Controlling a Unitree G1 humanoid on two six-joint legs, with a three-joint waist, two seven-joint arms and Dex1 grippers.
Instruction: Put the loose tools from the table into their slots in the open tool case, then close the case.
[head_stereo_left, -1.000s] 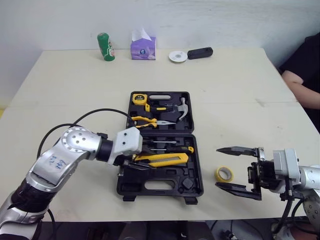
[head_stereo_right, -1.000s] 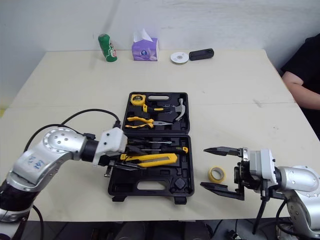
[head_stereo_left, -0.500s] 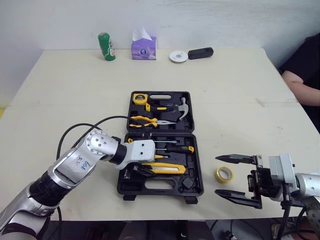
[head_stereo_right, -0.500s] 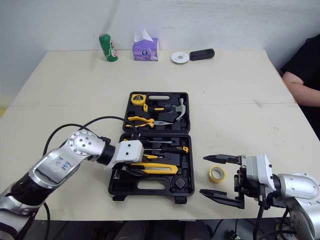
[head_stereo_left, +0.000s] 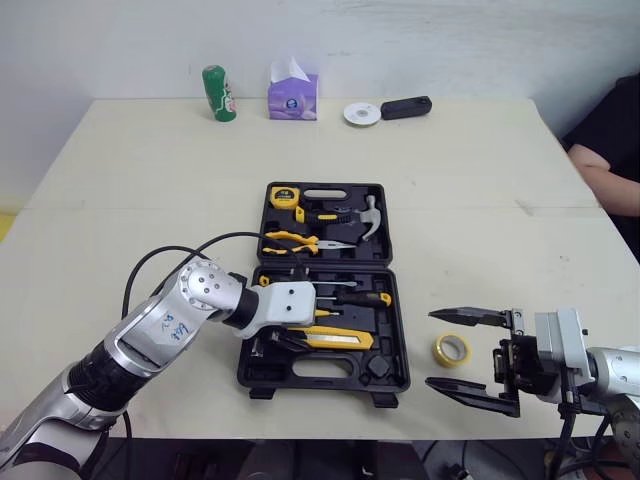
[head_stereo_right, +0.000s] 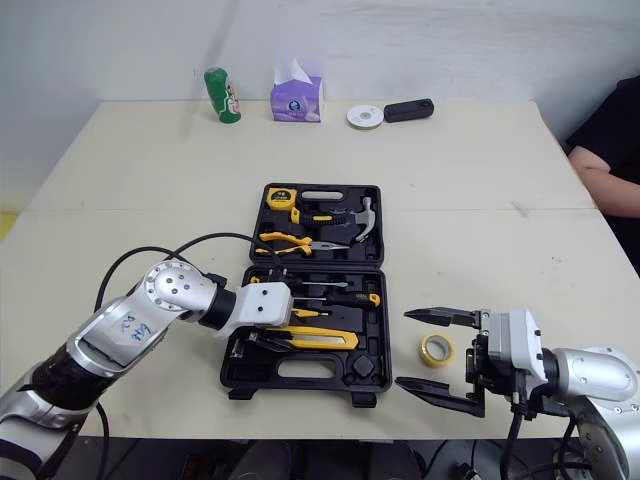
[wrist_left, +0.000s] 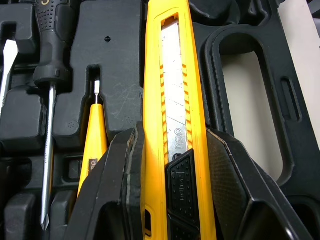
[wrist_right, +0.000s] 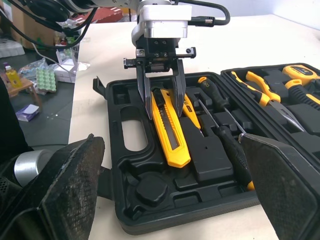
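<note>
— Where's the left gripper (wrist_left: 174, 142) now?
— Down in the near half of the open case (head_stereo_left: 268, 375), which sits in the middle of the table (head_stereo_left: 140, 180). Its two black fingers are drawn in narrow against the yellow knife (head_stereo_left: 335, 337), one on each side at the slider end. The knife lies flat in the case with its blade end pointing right, just on the near side of the screwdrivers (head_stereo_left: 350, 297).
— And the other arm?
— The right gripper (head_stereo_left: 430, 349) hovers to the right of the case, by the table's near edge. Its fingers are spread wide and hold nothing. A yellow tape roll (head_stereo_left: 449, 348) lies flat on the table just right of the case, in line with the gap between those fingers and touching neither.
— What's in the far half?
— A tape measure (head_stereo_left: 281, 197) in the far left corner, a hammer (head_stereo_left: 365, 213) on the right and pliers (head_stereo_left: 290, 240) along the near side. Both halves lie flat open.
— Anything else about?
— Along the far edge stand a green can (head_stereo_left: 216, 79) and a tissue box (head_stereo_left: 292, 95), with a white disc (head_stereo_left: 360, 113) and a black gadget (head_stereo_left: 405, 106) to their right. A person's arm (head_stereo_left: 610, 180) rests at the right edge.
</note>
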